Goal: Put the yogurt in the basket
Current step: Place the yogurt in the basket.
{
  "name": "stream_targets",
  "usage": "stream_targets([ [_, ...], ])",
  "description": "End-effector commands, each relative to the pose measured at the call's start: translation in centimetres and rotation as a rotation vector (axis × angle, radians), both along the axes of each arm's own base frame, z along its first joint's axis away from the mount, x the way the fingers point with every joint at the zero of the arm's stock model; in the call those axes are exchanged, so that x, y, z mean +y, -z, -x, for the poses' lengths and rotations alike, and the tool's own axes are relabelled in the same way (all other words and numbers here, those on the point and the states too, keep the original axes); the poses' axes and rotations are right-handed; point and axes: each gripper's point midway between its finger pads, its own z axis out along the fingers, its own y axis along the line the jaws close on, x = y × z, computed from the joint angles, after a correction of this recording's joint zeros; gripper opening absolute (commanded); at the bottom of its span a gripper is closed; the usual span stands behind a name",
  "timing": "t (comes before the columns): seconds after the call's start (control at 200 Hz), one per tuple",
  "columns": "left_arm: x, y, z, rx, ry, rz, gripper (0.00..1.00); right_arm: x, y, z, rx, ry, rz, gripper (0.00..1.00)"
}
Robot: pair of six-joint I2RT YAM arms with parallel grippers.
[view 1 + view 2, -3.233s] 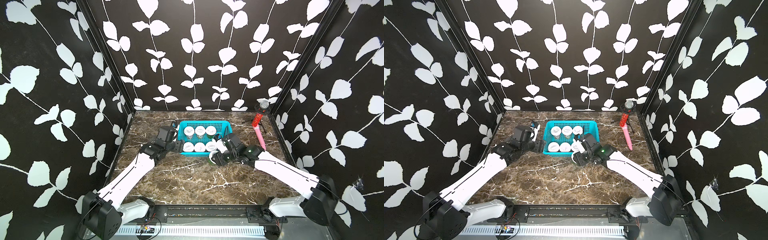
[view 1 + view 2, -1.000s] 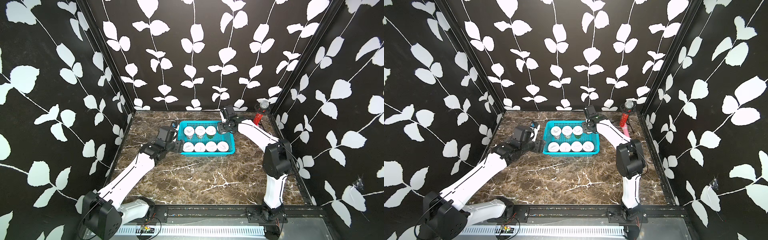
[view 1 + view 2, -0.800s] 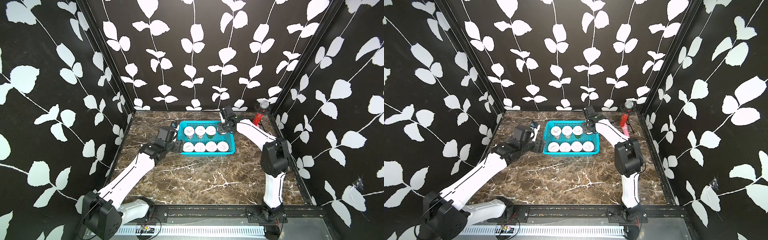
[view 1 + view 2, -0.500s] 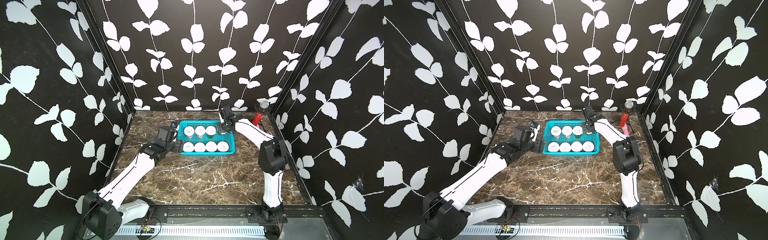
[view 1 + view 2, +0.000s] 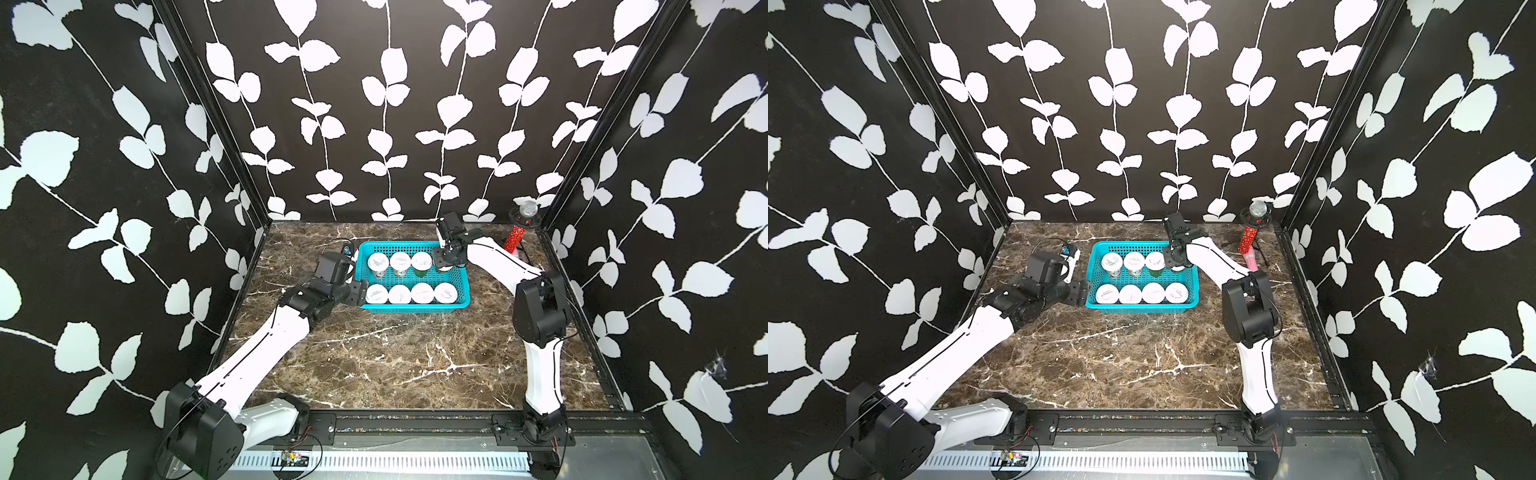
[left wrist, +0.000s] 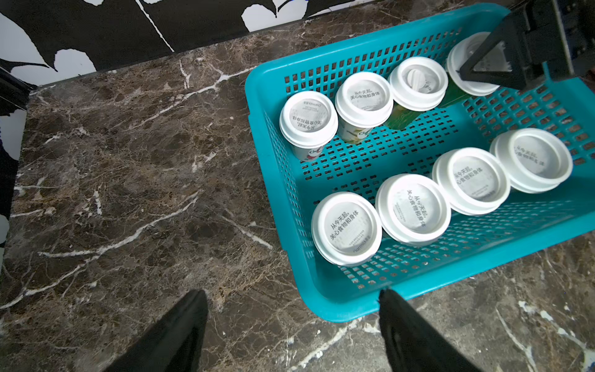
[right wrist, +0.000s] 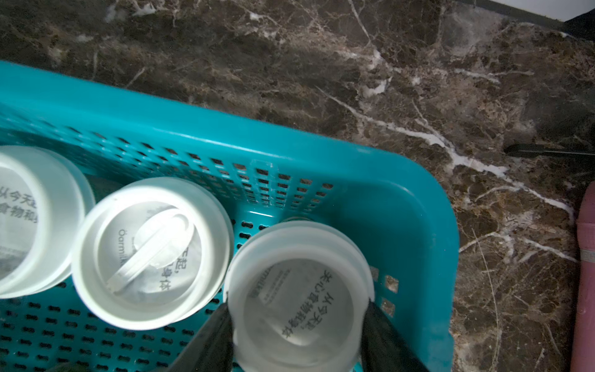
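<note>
Basket, top views: turquoise basket [image 5: 415,307] sits toward the back of the marble surface [image 5: 395,365].
Cups, top views: we count seven yogurt cups [image 5: 399,293] upright inside, four in the front row and three behind. The back right corner is hidden under the right arm [image 5: 498,262].
Left jaws, top views: at the end of the left arm [image 5: 266,345], just beside the basket's left wall near its front corner.
Microphone, top views: a red and pink toy microphone [image 5: 514,240] lies near the back right corner, apart from the basket.
Left wrist view: our left jaws stand wide open and empty, with a corner of the basket [image 6: 341,310] ahead between the tips. Whether a tip touches the rim we cannot tell. The eighth cup [image 6: 455,58] shows in the far corner with the right jaws around its lid.
Right wrist view: our right jaws are closed on the eighth cup [image 7: 299,306], one side against each edge of its lid. It is inside the basket's corner, just beside the neighbour cup [image 7: 151,254]. We cannot tell whether its base rests on the basket floor.
Step in hand: we judge this the placing of the last cup.
Next move: seat the cup, open the right jaws just enough to clear the lid without nudging the neighbour, then lift straight up past the rim.
</note>
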Motion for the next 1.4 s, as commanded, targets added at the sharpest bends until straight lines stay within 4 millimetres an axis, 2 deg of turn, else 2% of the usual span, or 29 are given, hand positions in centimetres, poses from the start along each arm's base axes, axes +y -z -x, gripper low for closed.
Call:
stream_targets([
  [0.0,0.2,0.1,-0.1,-0.011,0.000,-0.007,0.84,-0.4,-0.4,-1.0,-0.017,0.026,0.007,0.58],
  [0.225,0.3,0.1,-0.2,-0.013,-0.003,-0.009,0.84,-0.5,0.0,-1.2,-0.015,0.037,0.005,0.61],
  [0.59,0.3,0.0,-0.1,-0.013,-0.001,-0.010,0.84,-0.7,-0.4,-1.3,-0.025,0.045,0.011,0.74],
  [0.835,0.3,-0.1,-0.1,-0.016,-0.003,-0.011,0.84,-0.8,-0.6,-1.5,-0.034,0.048,0.012,0.74],
  [1.13,0.4,-0.1,-0.1,-0.017,-0.008,-0.011,0.84,-0.5,-2.8,-1.5,-0.090,0.037,-0.031,0.78],
  [1.395,0.5,-0.2,-0.1,-0.022,-0.010,-0.010,0.84,-0.1,-5.1,-0.5,-0.157,0.014,-0.099,0.80],
])
